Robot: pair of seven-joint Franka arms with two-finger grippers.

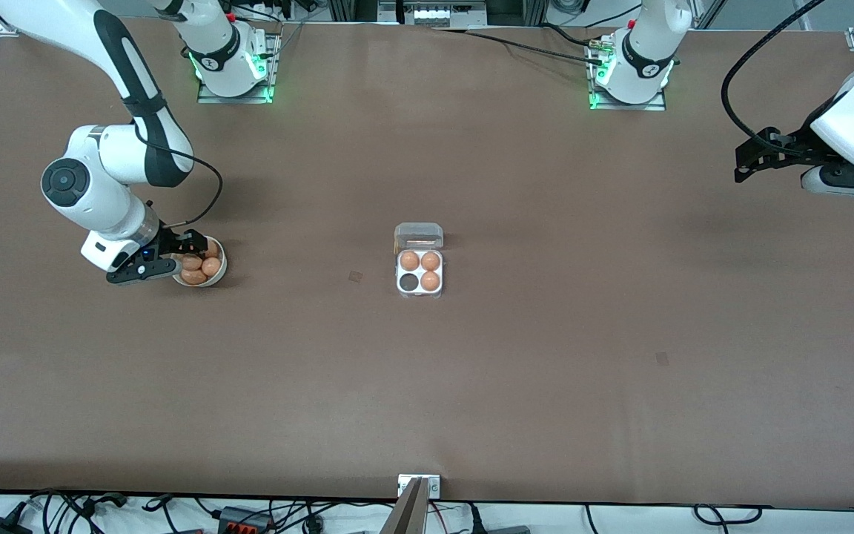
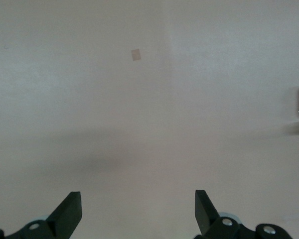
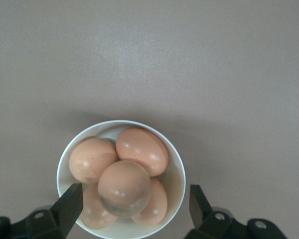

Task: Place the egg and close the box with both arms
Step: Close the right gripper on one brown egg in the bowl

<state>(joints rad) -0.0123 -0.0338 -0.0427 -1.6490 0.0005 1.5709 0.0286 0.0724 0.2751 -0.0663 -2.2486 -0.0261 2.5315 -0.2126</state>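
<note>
While my right gripper (image 3: 132, 209) hangs spread over the bowl (image 1: 217, 277), left gripper (image 2: 138, 211) spread too, the box (image 1: 419, 272) lacks one egg (image 3: 124, 187)

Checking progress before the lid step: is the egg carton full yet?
Not full. The egg carton, lid open, holds three eggs; one cell nearer the front camera is empty and dark.

No text, label, brand or number can be read on anything here.
</note>
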